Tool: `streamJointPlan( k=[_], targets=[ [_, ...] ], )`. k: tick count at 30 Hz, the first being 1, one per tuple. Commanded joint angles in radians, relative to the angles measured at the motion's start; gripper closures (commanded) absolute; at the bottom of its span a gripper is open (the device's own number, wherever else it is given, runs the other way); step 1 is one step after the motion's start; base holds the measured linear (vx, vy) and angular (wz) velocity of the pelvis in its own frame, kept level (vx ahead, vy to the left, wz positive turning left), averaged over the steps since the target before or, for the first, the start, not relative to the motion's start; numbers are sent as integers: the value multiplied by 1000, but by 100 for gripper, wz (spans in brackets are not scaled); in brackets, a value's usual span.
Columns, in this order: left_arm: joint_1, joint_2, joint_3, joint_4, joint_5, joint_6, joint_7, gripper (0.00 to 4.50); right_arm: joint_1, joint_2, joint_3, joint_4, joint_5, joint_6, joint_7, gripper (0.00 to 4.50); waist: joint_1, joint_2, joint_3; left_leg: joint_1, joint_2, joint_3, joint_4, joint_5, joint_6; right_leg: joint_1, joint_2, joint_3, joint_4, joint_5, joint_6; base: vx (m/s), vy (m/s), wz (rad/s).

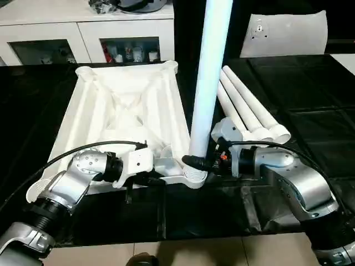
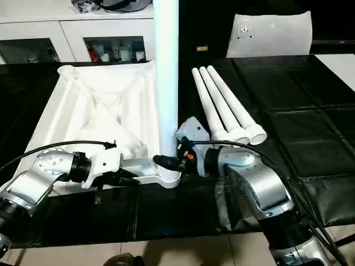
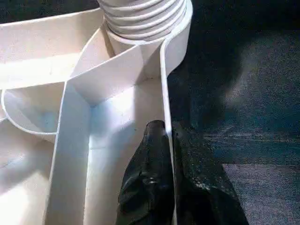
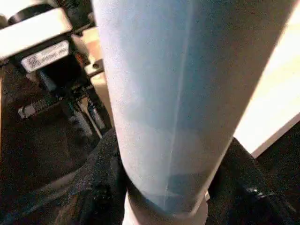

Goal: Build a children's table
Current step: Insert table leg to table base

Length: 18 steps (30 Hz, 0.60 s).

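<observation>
Both of my hands are on the upturned table top, which lies ribbed side up on the black table. My right hand has its two black fingers spread partway and wrapped around the foot of the upright leg, one finger on each side of the white tube. That leg stands straight up in the ridged round corner socket at the near right corner of the top. My left hand is pinched nearly shut on the thin near rim of the top, one finger inside the wall and one outside it, close beside that same socket.

Three spare legs lie side by side on the table just right of the top, their wide ends toward me. Beyond the table top stands a white cabinet with dark glass-fronted compartments holding small items. At the far right a white panel leans upright behind the table.
</observation>
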Motion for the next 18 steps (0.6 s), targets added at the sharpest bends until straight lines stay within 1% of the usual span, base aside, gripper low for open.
streamJointPlan(
  k=[1,2,3,4,6,7,8,9,10,11,12,13,14,15,16,17,18],
  targets=[
    [-22,-3,-5,-14,16,-13,-15,450,15,16,14,74,-14,28,-25,262,-11,5,-33,27,73,-33,-88,-308,-35,11,-103,69,-102,-247,-185,0,0,0],
    [-21,-4,-5,-16,15,-12,-16,450,16,24,6,82,-7,29,-28,262,-11,5,-33,27,73,-34,-89,-310,-35,11,-102,68,-103,-250,-185,0,0,0],
    [-22,-5,-5,-16,15,-11,-16,450,17,31,-1,92,-3,28,-31,262,-11,13,-33,29,74,-36,-90,-321,-41,10,-102,68,-101,-255,-184,0,0,0],
    [-21,-6,-3,-19,12,-6,-15,450,24,37,-10,102,4,27,-33,262,-12,9,-32,29,75,-35,-91,-329,-44,9,-102,69,-104,-254,-186,0,0,0],
    [-19,-8,2,-21,7,4,-11,450,37,44,-23,111,12,22,-38,262,-12,9,-33,28,75,-35,-91,-320,-43,10,-102,69,-102,-239,-189,0,0,0],
    [-18,-9,7,-21,4,10,-8,450,50,52,-37,120,22,20,-44,262,-11,23,-34,29,75,-35,-92,-325,-49,11,-100,68,-104,-213,-190,0,0,0],
    [-15,-12,14,-22,-2,18,-5,450,64,62,-55,128,32,18,-53,262,-8,18,-36,27,74,-36,-92,-311,-45,15,-101,67,-99,-180,-196,0,0,0],
    [-14,-13,19,-22,-6,24,-3,450,73,69,-67,133,38,16,-59,262,-7,18,-38,25,73,-34,-90,-287,-37,16,-103,67,-98,-153,-202,0,0,0],
    [-11,-15,26,-22,-11,29,1,450,90,80,-84,140,45,11,-66,262,-2,48,-39,24,72,-38,-88,-286,-40,16,-106,65,-93,-144,-205,0,0,0],
    [-10,-16,32,-22,-14,32,4,450,101,87,-95,145,49,7,-70,262,-7,31,-35,26,74,-34,-91,-303,-38,15,-101,65,-99,-144,-209,0,0,0],
    [-9,-17,36,-22,-18,36,6,450,112,94,-105,149,51,3,-75,262,-2,39,-36,24,72,-36,-90,-296,-34,17,-103,65,-97,-144,-210,0,0,0],
    [-10,-18,42,-19,-20,39,12,450,136,99,-115,154,49,-14,-83,262,-1,48,-34,22,71,-36,-88,-294,-29,17,-106,66,-99,-155,-208,0,0,0],
    [-10,-19,45,-18,-21,40,15,450,149,100,-118,156,48,-25,-88,262,-1,48,-34,22,71,-36,-88,-294,-29,17,-106,66,-99,-155,-208,0,0,0],
    [-12,-21,50,-15,-24,44,20,450,164,104,-123,157,48,-34,-97,262,1,54,-32,22,72,-38,-90,-298,-28,18,-107,65,-102,-185,-199,0,0,0],
    [-13,-22,52,-12,-26,46,23,450,172,106,-126,157,48,-38,-103,262,0,50,-30,24,73,-36,-93,-310,-28,15,-105,65,-107,-201,-195,0,0,0],
    [-16,-24,56,-3,-20,48,33,450,204,111,-136,146,47,-62,-116,262,1,65,-29,24,73,-40,-93,-327,-34,15,-106,65,-104,-224,-190,0,0,0],
    [-18,-24,56,2,-17,49,35,450,218,113,-140,140,45,-72,-122,262,-1,56,-25,27,74,-38,-96,-351,-36,12,-106,66,-113,-254,-181,0,0,0]
  ],
)
